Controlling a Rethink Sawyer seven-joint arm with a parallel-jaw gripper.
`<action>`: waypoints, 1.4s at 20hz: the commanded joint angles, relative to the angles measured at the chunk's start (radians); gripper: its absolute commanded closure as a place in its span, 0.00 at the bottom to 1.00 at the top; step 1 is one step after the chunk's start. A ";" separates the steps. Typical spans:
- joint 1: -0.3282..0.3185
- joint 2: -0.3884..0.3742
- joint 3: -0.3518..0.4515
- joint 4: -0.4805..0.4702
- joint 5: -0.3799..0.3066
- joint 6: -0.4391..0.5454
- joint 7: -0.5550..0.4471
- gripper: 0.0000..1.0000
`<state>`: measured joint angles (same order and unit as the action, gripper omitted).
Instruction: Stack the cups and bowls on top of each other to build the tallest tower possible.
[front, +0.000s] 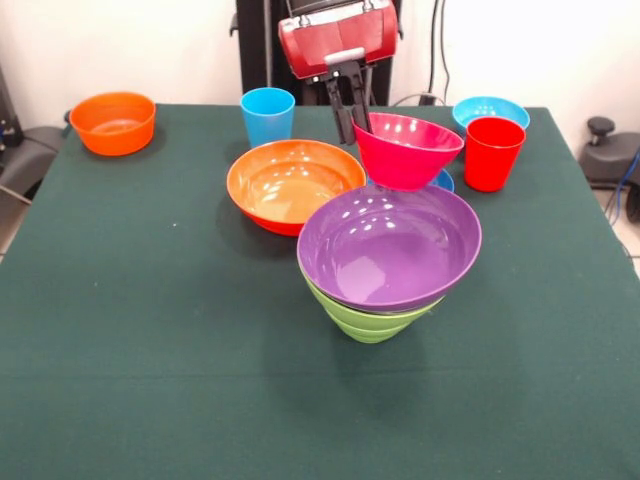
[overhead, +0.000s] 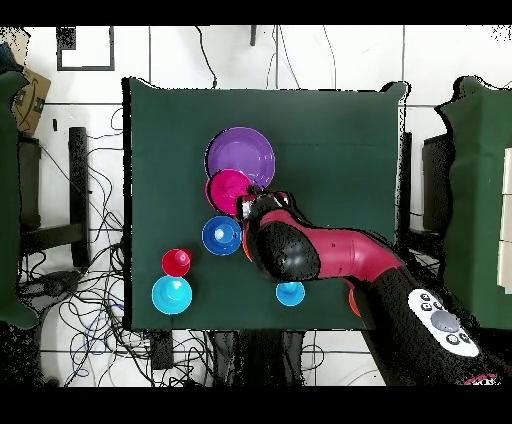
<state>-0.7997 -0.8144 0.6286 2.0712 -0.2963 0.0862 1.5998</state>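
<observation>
Fingers (front: 352, 122) clamped on magenta bowl (front: 408, 150) rim, dark blue bowl (front: 443, 181) mostly hidden behind it.

The purple bowl (front: 390, 247) and magenta bowl (front: 407, 150) look like glossy plastic — highlights show; the table (front: 150, 330) wears matt green cloth, seemingly felt.
</observation>
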 joint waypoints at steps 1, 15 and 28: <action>0.010 -0.026 -0.043 -0.044 -0.033 -0.030 0.110 1.00; 0.087 0.114 -0.224 -0.094 -0.101 -0.101 0.063 1.00; 0.269 0.204 -0.389 -0.205 -0.054 -0.149 0.120 1.00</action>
<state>-0.6040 -0.6644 0.3278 1.9547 -0.3189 -0.0030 1.5998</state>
